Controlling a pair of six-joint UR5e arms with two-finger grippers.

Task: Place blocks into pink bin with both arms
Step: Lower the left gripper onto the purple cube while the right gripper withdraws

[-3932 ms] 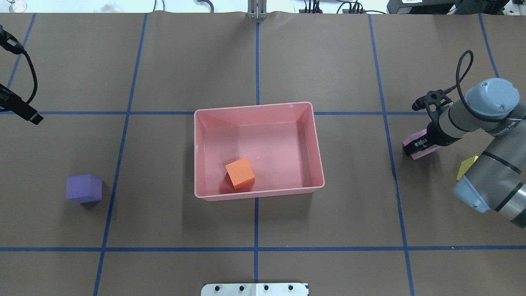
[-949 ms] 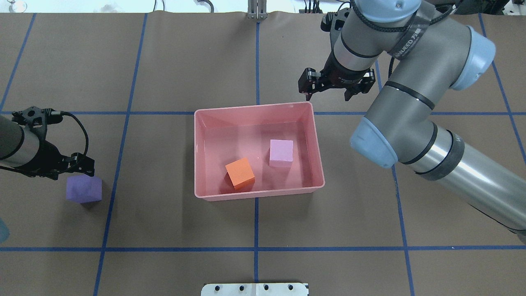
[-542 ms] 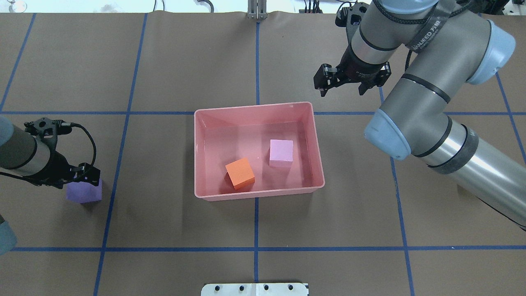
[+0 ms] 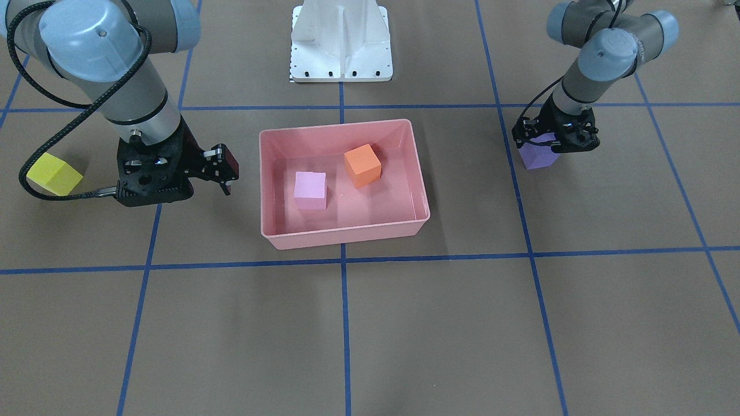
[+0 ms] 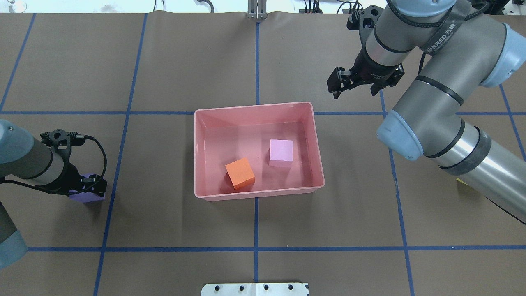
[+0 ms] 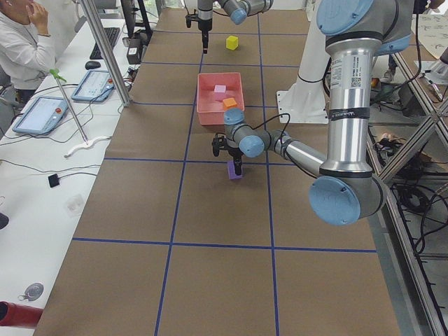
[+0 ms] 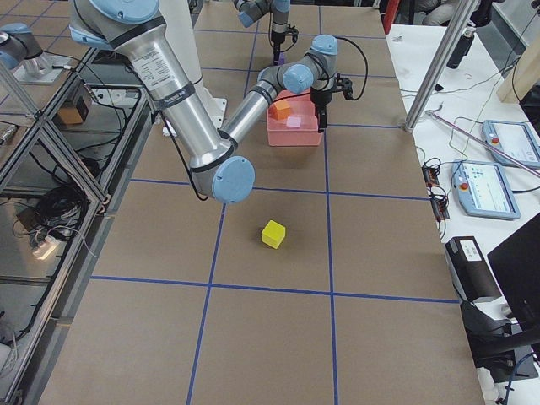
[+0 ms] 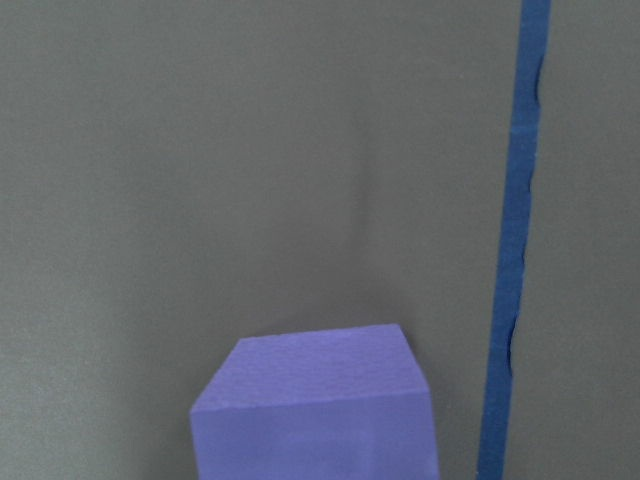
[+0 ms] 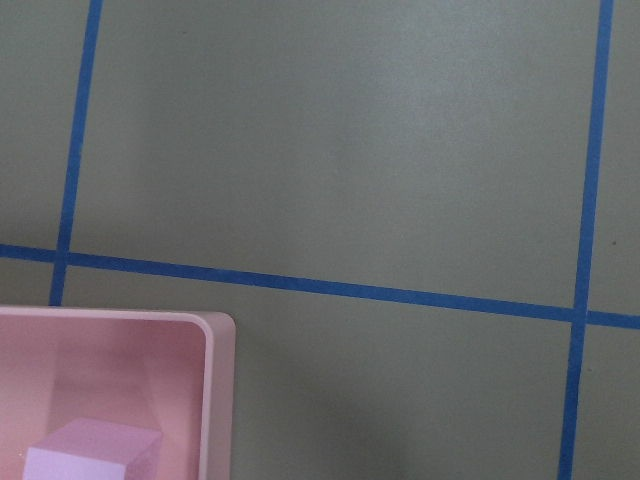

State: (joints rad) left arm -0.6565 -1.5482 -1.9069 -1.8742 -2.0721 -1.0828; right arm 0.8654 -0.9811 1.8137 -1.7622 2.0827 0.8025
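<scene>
1. The left gripper [image 4: 556,143] sits low over the purple block [image 4: 539,157] on the table, jaws spread astride it. Grasping is in hand; squeezing and lifting come next.
2. The pink bin [image 5: 259,107] holds the orange block [image 5: 240,173] and the light pink block [image 5: 281,153].
3. The right gripper [image 5: 354,91] hangs agape and empty beyond the bin. Its next target is likely the yellow block [image 4: 55,173], well apart.

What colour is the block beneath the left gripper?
Purple. The block shows best in the left wrist view.

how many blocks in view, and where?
4. Orange block and light pink block in the pink bin; purple block under the left gripper; yellow block outside, robot's right side.
</scene>
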